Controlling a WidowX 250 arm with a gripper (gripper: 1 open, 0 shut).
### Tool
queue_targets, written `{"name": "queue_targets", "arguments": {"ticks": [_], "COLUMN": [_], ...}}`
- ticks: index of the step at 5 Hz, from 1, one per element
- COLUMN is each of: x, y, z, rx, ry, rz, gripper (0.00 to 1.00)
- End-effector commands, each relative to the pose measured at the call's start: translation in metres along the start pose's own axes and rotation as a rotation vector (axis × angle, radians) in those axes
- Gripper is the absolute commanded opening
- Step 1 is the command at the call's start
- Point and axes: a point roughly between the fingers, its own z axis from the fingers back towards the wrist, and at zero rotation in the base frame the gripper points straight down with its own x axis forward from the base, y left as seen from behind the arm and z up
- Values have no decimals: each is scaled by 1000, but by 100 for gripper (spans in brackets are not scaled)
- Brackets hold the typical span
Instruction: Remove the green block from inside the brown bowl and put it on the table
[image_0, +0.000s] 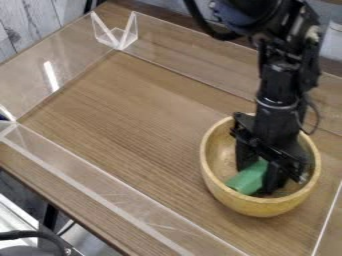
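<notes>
The brown bowl sits on the table at the right, near the front edge. Inside it lies the green block, tilted against the bowl's left inner side. My black gripper points straight down into the bowl, and its fingers are shut on the upper end of the green block. The fingertips are low in the bowl and partly hide the block's right part.
Low clear acrylic walls edge the table on all sides, with a clear corner bracket at the back left. The arm's dark body rises above the bowl. Bare wood stretches to the left of the bowl.
</notes>
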Motion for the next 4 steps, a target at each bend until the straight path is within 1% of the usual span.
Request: {"name": "queue_targets", "arguments": {"ticks": [1,2,3,4], "x": [-5,-14,-2,6], "y": [32,69,40,18], "z": [17,21,17,14], "rx": [20,23,17,10], "ry": [-44,-51,-48,-48], "rz": [61,135,96,55], "gripper": [0,0,0,0]}}
